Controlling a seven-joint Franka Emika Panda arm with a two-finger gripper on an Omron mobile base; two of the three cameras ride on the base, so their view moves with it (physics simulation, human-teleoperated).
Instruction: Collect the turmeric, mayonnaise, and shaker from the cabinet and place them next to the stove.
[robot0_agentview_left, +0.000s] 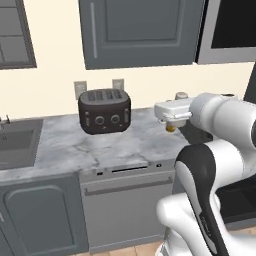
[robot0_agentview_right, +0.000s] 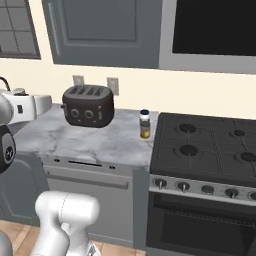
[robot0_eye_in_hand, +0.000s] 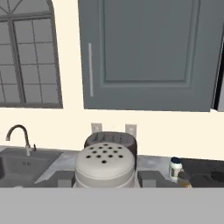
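gripping the shaker (robot0_eye_in_hand: 104, 165) between closed fingers, the gripper (robot0_eye_in_hand: 104, 177) faces the cabinet (robot0_eye_in_hand: 148, 52).

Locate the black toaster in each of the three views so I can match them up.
Left base view: toaster on the counter, left of centre.
Right base view: toaster upper left, left of the stove.
Hand view: toaster low centre, partly behind the shaker.
Shared landmark: the cabinet door above it.
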